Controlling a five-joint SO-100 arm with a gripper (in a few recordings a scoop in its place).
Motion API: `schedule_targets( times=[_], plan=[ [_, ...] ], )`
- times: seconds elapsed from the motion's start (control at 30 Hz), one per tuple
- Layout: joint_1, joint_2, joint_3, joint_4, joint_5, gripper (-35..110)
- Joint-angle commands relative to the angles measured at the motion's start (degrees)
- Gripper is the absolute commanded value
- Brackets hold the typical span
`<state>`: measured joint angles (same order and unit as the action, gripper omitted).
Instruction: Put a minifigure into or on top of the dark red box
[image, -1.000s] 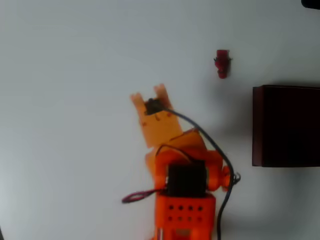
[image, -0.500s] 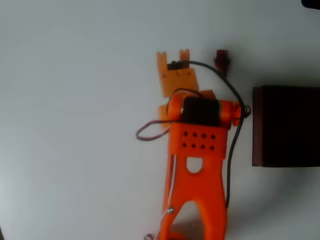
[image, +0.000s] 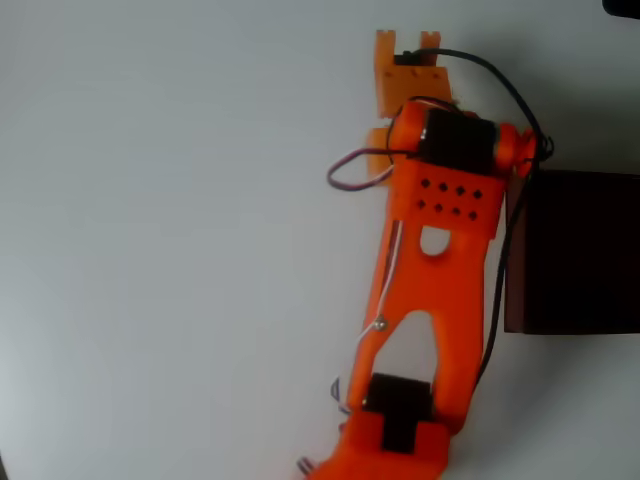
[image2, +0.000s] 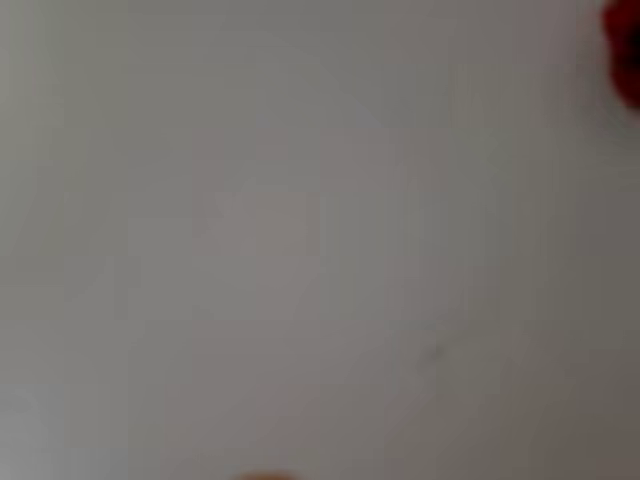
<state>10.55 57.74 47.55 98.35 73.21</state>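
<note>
Arm now further up/right vs earlier, pincer (image: 408, 40) prongs apart, beside dark red box (image: 575, 250).

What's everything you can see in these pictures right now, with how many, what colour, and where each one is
table: one, white, fills the background of the overhead view and most of the wrist view.
dark red box: one, maroon walls with a near-black inside, at the right edge of the overhead view, just right of the arm.
minifigure: one, a blurred red patch at the top right corner of the wrist view; too blurred to tell any detail.
dark object: one, black, cut off at the top right corner of the overhead view; cannot tell what it is.
arm: one, orange with black motors and cables, stretching from the bottom edge upward in the overhead view.
gripper: one, orange, near the top of the overhead view, fingers apart.
</note>
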Motion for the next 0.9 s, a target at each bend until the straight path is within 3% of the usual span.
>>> schedule_targets(
  times=[0.0, 0.23, 0.87],
  plan=[
    [1.93, -1.41, -5.10, 1.32, 0.53, 20],
    [2.55, -12.92, -19.42, 4.39, 0.97, 20],
    [4.57, -24.87, -35.42, 5.19, -0.44, 22]
  ],
)
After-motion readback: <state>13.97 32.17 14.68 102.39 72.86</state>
